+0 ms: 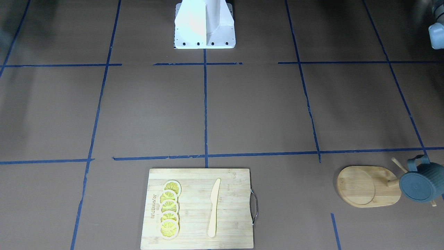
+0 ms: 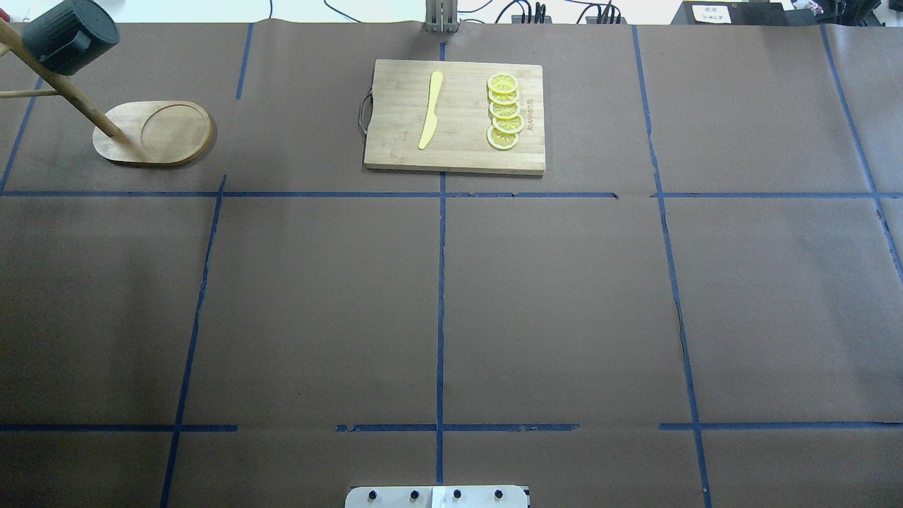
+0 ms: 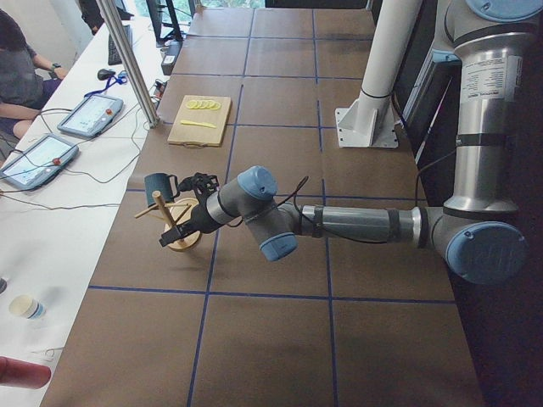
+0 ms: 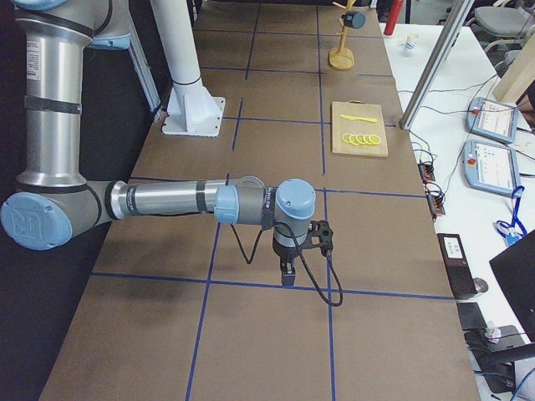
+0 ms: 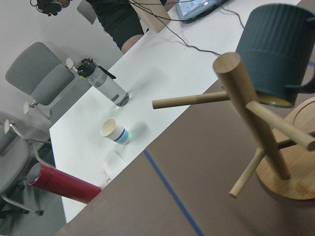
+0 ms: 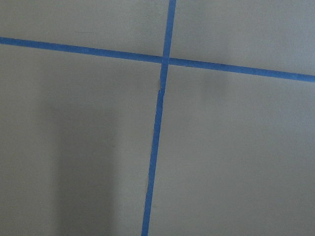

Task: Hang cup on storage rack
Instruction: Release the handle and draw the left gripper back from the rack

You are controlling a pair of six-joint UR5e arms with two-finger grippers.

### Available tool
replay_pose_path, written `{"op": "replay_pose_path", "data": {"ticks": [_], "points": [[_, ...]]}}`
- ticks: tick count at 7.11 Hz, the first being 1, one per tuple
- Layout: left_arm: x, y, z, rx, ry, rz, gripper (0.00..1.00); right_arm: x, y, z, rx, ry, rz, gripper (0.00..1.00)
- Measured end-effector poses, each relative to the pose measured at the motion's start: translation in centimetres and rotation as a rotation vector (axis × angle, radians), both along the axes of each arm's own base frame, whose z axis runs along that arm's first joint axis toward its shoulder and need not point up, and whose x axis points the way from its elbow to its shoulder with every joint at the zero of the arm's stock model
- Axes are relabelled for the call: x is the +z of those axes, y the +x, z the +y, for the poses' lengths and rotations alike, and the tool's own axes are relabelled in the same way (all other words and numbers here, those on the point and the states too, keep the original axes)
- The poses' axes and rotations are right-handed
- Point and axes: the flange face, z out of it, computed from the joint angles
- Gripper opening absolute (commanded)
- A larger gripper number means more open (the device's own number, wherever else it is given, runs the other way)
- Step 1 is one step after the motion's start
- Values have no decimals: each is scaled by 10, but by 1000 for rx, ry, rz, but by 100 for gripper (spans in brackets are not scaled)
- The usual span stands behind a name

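Note:
The dark blue-grey ribbed cup (image 5: 275, 49) hangs tilted, mouth down, on an upper peg of the bamboo storage rack (image 5: 246, 98). In the overhead view the cup (image 2: 67, 35) and the rack's oval base (image 2: 159, 134) are at the far left. They also show in the front view: cup (image 1: 419, 184), base (image 1: 367, 185). My left gripper (image 3: 171, 236) shows only in the left side view, close beside the rack (image 3: 180, 242); I cannot tell whether it is open. My right gripper (image 4: 287, 276) points down over bare table, far from the rack; I cannot tell its state.
A bamboo cutting board (image 2: 455, 116) with several lemon slices (image 2: 504, 113) and a yellow knife (image 2: 430, 109) lies at the far middle. Beyond the table's far edge stands a white desk with a paper cup (image 5: 114, 132), bottles and tablets. The robot base (image 1: 204, 24) stands at the near edge.

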Motion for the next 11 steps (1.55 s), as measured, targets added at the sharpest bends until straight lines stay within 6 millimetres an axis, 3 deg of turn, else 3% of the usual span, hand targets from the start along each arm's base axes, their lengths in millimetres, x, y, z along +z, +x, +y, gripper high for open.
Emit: {"op": "replay_pose_path", "data": {"ticks": [3,5,9,11], "points": [[13,-59,0,6,-171,-196,100,1,0,1,0,-2,0,100],[33,-82,12,-2,-454,-174,100,1,0,1,1,-3,0,100],[62,-81,56,-38,-1008,441,100,6,0,0,9,-22,-1,100],[69,-78,68,-47,-1069,507,100,6,0,0,10,-23,-2,100]]}}
